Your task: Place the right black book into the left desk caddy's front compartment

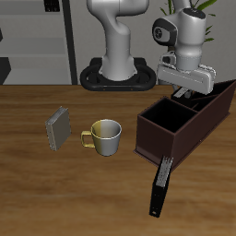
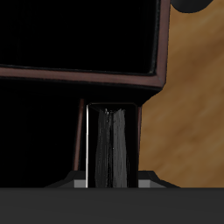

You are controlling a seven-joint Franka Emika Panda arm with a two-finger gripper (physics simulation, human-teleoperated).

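One black book, seemingly gripped, hangs over the caddy.

Right black book upright, held above left desk caddy.

Study: bookshelf, wooden desk

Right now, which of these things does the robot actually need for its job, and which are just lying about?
Part of the job:
the right black book, clamped in the gripper
the left desk caddy, just beneath it

Just lying about:
the mug
the small grey book
the other black book, standing at the caddy's end
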